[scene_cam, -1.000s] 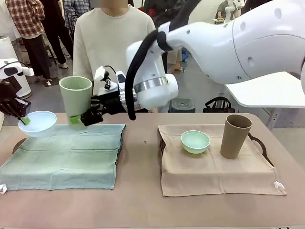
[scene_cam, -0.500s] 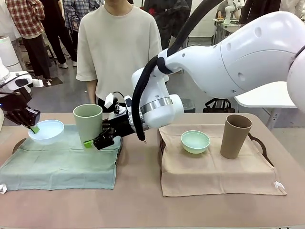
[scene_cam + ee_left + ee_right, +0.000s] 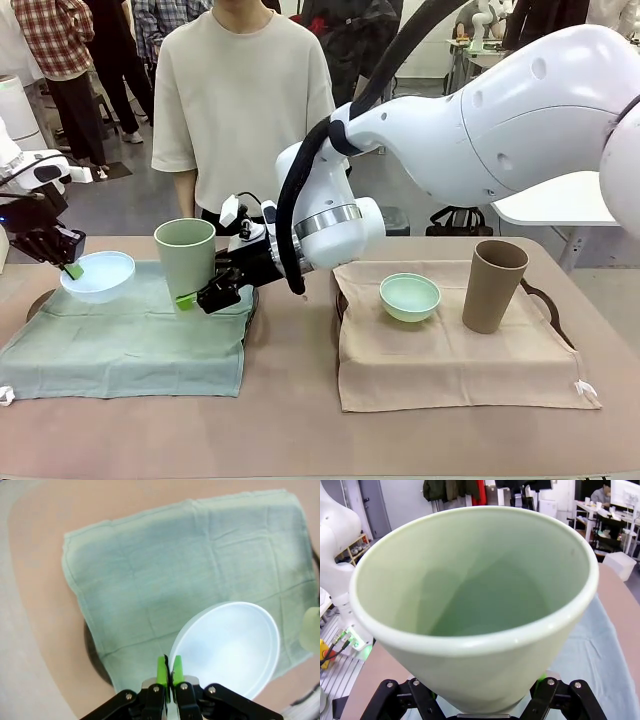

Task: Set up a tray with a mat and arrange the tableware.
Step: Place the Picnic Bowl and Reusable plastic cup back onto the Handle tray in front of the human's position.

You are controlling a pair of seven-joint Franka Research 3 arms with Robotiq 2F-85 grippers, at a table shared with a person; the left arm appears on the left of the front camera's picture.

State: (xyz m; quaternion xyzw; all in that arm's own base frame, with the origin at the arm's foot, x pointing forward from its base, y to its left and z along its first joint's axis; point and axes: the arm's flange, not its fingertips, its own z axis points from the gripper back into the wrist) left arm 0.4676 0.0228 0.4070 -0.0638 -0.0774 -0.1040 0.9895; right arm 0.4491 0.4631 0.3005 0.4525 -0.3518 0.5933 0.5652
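Note:
My left gripper [image 3: 70, 268] is shut on the rim of the pale blue bowl [image 3: 98, 276], which is slightly tilted over the far left corner of the green mat [image 3: 130, 335]. The left wrist view shows the green pads [image 3: 161, 672] pinching the bowl [image 3: 230, 647] above the mat [image 3: 185, 565]. My right gripper [image 3: 198, 296] is shut on the base of the upright light green tumbler [image 3: 185, 255] at the mat's far edge; whether it touches the mat I cannot tell. The tumbler [image 3: 475, 595] hides the fingertips in the right wrist view. A mint green bowl [image 3: 409, 296] and a brown tumbler [image 3: 493, 285] stand on the beige mat [image 3: 450, 365].
Each mat lies on a dark tray, its rim [image 3: 537, 293] showing beside the brown tumbler and under the green mat [image 3: 94, 652]. A person [image 3: 240, 100] stands at the table's far side. My right arm [image 3: 450, 120] reaches across the middle.
The right gripper has brought the light green tumbler down and to the right, to the mat's far edge. The left gripper has lowered the blue bowl a little. Both are moving now.

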